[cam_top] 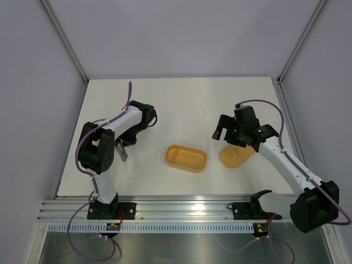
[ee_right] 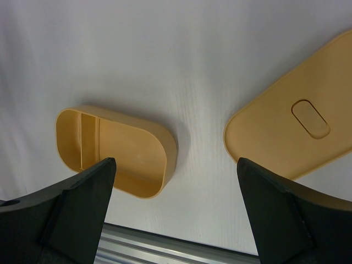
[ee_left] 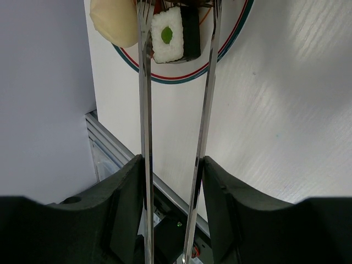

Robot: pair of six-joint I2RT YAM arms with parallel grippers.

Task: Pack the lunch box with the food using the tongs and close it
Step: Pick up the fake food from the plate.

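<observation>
My left gripper (ee_left: 174, 164) is shut on the tongs (ee_left: 144, 137), one silver arm against each finger. The tong tips straddle a sushi roll (ee_left: 168, 34) of white rice with a green centre and a dark wrap, lying on a patterned-rim plate (ee_left: 228, 33). A pale yellowish piece of food (ee_left: 113, 22) lies beside it. The open yellow-orange lunch box (cam_top: 186, 158) (ee_right: 118, 148) sits mid-table with nothing in the part that shows. Its lid (cam_top: 236, 155) (ee_right: 291, 132) lies flat to the right. My right gripper (cam_top: 225, 133) (ee_right: 175, 165) hangs open above the gap between box and lid, holding nothing.
The plate sits near the table's left edge, hidden under my left arm in the top view. A metal rail (ee_right: 165, 247) runs along the near table edge. Grey walls close in the left, back and right sides.
</observation>
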